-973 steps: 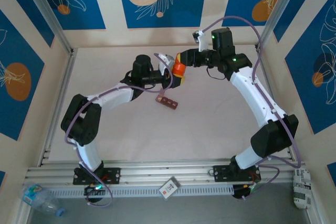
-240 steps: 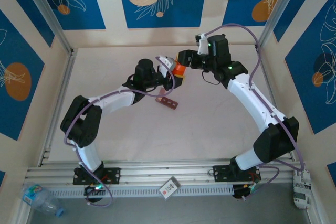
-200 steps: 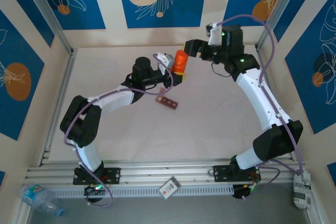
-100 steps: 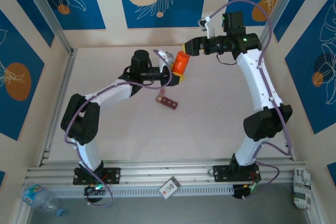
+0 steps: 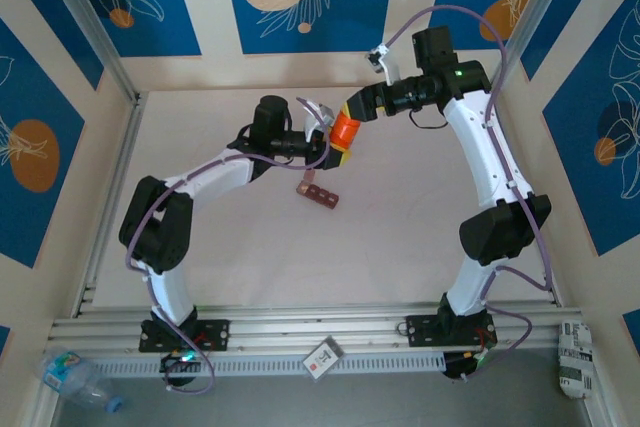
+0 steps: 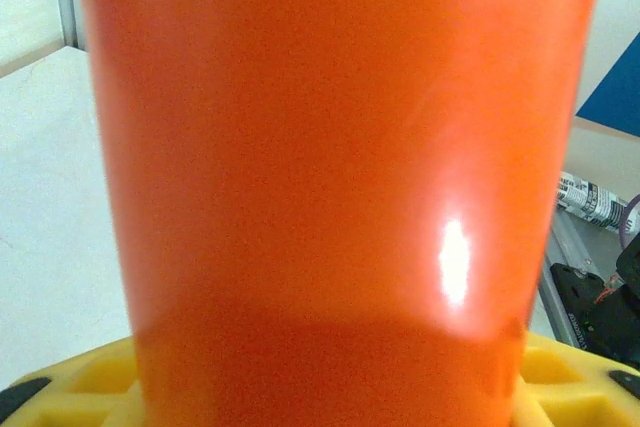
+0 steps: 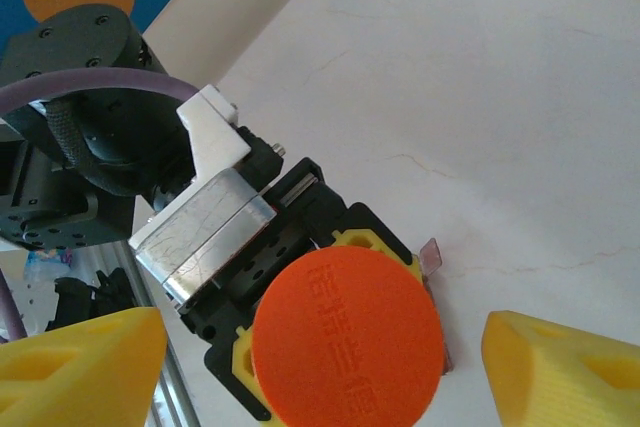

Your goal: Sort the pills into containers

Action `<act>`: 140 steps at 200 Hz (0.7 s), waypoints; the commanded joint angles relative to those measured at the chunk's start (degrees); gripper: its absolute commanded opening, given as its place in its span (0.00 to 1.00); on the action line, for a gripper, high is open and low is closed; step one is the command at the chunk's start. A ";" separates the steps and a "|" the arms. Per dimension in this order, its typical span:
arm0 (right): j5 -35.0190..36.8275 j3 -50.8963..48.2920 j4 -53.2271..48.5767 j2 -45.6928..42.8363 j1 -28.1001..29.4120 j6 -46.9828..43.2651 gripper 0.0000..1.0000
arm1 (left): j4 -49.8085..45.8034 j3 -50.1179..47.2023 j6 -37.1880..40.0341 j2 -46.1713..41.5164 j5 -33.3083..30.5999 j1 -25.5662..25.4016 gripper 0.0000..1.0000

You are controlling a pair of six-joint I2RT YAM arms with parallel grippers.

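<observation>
While the left gripper clamps the orange bottle by its body, holding it above the table near the far middle, the right gripper sits at the bottle's top end with its jaws spread wide and nothing between them gripped. Seen from the right wrist, the bottle's round orange cap faces the camera, embossed with characters too soft to read, and the right gripper's two yellow fingertips stand far out to either side of it, clear of the cap's rim. The same view shows the left gripper's yellow pads pressed against the bottle just below the cap. From the left wrist, the bottle's orange wall is close against the lens, with yellow pads at the bottom edge of it. The containers, a short reddish-brown strip of small compartments, lie flat on the table just nearer the arm bases than the held bottle, apart from both grippers and touched by neither. A reddish-brown sliver shows past the cap's edge in the right wrist view, too little of it to say what it is.
</observation>
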 commanded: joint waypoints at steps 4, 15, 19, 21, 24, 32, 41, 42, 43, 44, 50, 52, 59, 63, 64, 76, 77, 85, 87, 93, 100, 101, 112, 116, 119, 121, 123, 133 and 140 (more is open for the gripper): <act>-1.36 -1.07 -1.63 -0.66 0.67 -1.24 0.82 | 0.28 1.86 1.19 0.08 2.23 0.39 0.00; -1.06 -1.47 -1.64 -0.67 0.76 -1.25 0.81 | 0.35 1.87 1.09 0.10 2.21 0.39 0.00; -0.88 -1.53 -1.63 -0.74 0.89 -1.25 0.81 | 0.37 1.82 1.07 0.15 2.21 0.42 0.00; -0.78 -1.61 -1.63 -0.68 0.87 -1.31 0.81 | 0.42 1.85 1.02 0.10 2.21 0.44 0.00; -0.62 -1.71 -1.63 -0.70 0.91 -1.25 0.81 | 0.43 1.86 0.98 0.13 2.17 0.44 0.00; -0.19 -1.97 -1.63 -0.62 0.93 -1.29 0.81 | 0.52 1.87 0.93 0.08 2.21 0.41 0.00; 0.33 -2.23 -1.63 -0.64 1.06 -1.17 0.81 | 0.61 1.87 0.89 0.04 2.18 0.43 0.00; 0.45 -2.28 -1.63 -0.65 1.08 -1.16 0.81 | 0.61 1.87 0.89 0.06 2.20 0.44 0.00; 0.47 -2.31 -1.63 -0.61 1.09 -1.16 0.81 | 0.61 1.82 0.89 0.03 2.16 0.44 0.00; 0.48 -2.32 -1.63 -0.59 1.09 -1.16 0.80 | 0.61 1.84 0.89 0.01 2.14 0.40 0.00; 0.85 -2.55 -1.63 -0.54 1.10 -1.08 0.80 | 0.70 1.87 0.96 -0.01 2.25 0.42 0.00; 0.91 -2.63 -1.58 -0.56 1.10 -1.11 0.80 | 0.70 1.87 0.90 0.02 2.22 0.41 0.00; 1.13 -2.89 -1.54 -0.57 1.10 -1.07 0.79 | 0.76 1.87 0.89 -0.08 2.15 0.42 0.00; 1.11 -3.01 -1.46 -0.57 1.10 -1.06 0.78 | 0.79 1.87 0.89 -0.09 2.21 0.44 0.00; 1.15 -3.07 -1.46 -0.57 1.10 -0.97 0.78 | 0.79 1.87 0.89 -0.09 2.26 0.44 0.00; 1.20 -3.45 -1.15 -0.65 1.13 -0.73 0.76 | 0.87 1.95 0.73 -0.09 2.21 0.43 0.00; 1.24 -3.46 -1.13 -0.65 1.11 -0.68 0.75 | 0.88 1.95 0.72 -0.09 2.21 0.44 0.00; 1.32 -3.72 -0.93 -0.70 1.15 -0.49 0.73 | 0.96 1.95 0.67 -0.09 2.21 0.42 0.00; 1.31 -3.78 -0.93 -0.73 1.15 -0.42 0.71 | 1.03 1.95 0.63 -0.09 2.15 0.44 0.00; 1.29 -3.87 -0.85 -0.75 1.18 -0.33 0.69 | 1.12 1.95 0.56 -0.10 2.21 0.43 0.00; 1.12 -3.92 -0.76 -0.64 1.20 -0.19 0.66 | 1.18 1.95 0.53 -0.09 2.15 0.41 0.00; 1.11 -3.96 -0.76 -0.61 1.19 -0.19 0.65 | 1.21 1.95 0.53 -0.09 2.18 0.43 0.00; 0.86 -4.17 -0.75 -0.60 1.25 -0.02 0.59 | 1.24 1.95 0.45 -0.09 2.21 0.44 0.00; 0.73 -4.31 -0.68 -0.62 1.27 0.01 0.57 | 1.31 1.95 0.38 -0.09 2.21 0.43 0.00; 0.61 -4.39 -0.66 -0.61 1.32 0.11 0.55 | 1.43 1.95 0.36 -0.09 2.19 0.37 0.00; 0.54 -4.48 -0.60 -0.58 1.33 0.11 0.54 | 1.41 1.95 0.36 -0.14 2.21 0.36 0.00; 0.52 -4.52 -0.54 -0.59 1.37 0.21 0.52 | 1.41 1.91 0.36 -0.08 2.21 0.42 0.00; 0.24 -5.23 -0.18 -0.69 1.53 0.55 0.49 | 1.49 2.04 0.29 -0.09 2.21 0.42 0.00; 0.10 -5.87 0.26 -0.75 1.63 0.97 0.47 | 1.56 2.12 0.18 -0.09 2.21 0.42 0.00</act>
